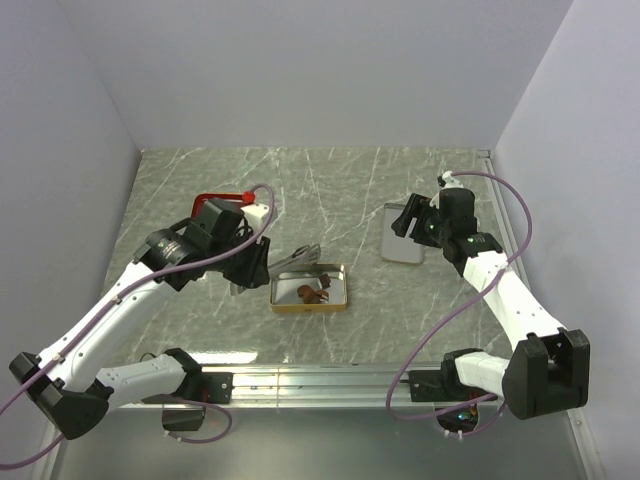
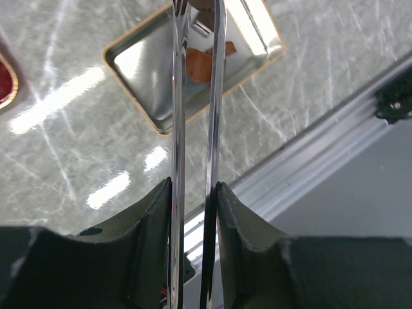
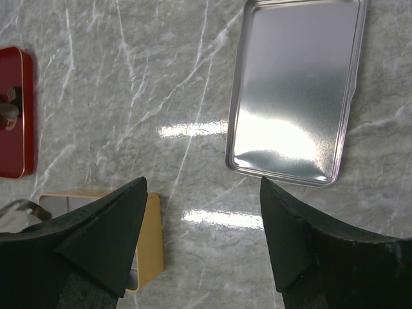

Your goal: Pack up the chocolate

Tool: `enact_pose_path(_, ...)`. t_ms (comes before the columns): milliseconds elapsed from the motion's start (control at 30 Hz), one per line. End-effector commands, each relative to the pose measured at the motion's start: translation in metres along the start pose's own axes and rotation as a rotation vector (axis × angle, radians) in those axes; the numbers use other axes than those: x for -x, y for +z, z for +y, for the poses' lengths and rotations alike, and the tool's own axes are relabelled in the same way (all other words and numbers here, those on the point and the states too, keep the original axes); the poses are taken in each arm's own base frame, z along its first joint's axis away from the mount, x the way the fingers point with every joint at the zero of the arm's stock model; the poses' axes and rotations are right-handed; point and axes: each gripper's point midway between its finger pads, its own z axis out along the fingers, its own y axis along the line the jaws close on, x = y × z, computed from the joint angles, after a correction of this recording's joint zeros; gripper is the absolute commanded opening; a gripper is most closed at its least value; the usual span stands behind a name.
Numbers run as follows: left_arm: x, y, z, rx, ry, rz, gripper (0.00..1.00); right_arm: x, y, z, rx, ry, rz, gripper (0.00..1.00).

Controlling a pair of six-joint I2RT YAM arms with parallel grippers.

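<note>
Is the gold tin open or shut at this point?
Open. The gold tin has no lid on; chocolate lumps show inside, and a silver lid lies apart from it.

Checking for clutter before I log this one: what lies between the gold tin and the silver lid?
Nothing. Between the gold tin and the silver lid there is only bare marble table, clearest in the right wrist view. The top view agrees.
</note>
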Motion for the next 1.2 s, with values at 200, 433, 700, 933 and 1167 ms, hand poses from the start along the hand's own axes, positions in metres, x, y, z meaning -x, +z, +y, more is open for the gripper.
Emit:
enact_pose_path(200, -0.007, 0.005, -0.021, -0.091, 0.028, 0.04, 0.38, 0.003, 0.003, 0.004, 0.01, -0.008, -0.019, 0.78)
enact_pose_path(433, -0.008, 0.009, -0.022, -0.081, 0.039, 0.056, 0.41, 0.004, 0.003, 0.004, 0.008, -0.008, -0.022, 0.78)
enact_pose_path(700, 0.002, 0.009, -0.009, 0.007, 0.043, 0.02, 0.38, 0.005, 0.002, 0.004, 0.009, -0.008, -0.023, 0.78)
enact_pose_path(933, 0.025, 0.009, 0.018, 0.183, 0.012, -0.03, 0.36, 0.005, 0.002, 0.006, 0.014, -0.008, -0.019, 0.78)
enact_pose_path(1167, 0.062, -0.005, 0.076, 0.465, -0.106, -0.107, 0.37, 0.006, 0.002, 0.007, 0.021, -0.009, -0.021, 0.78)
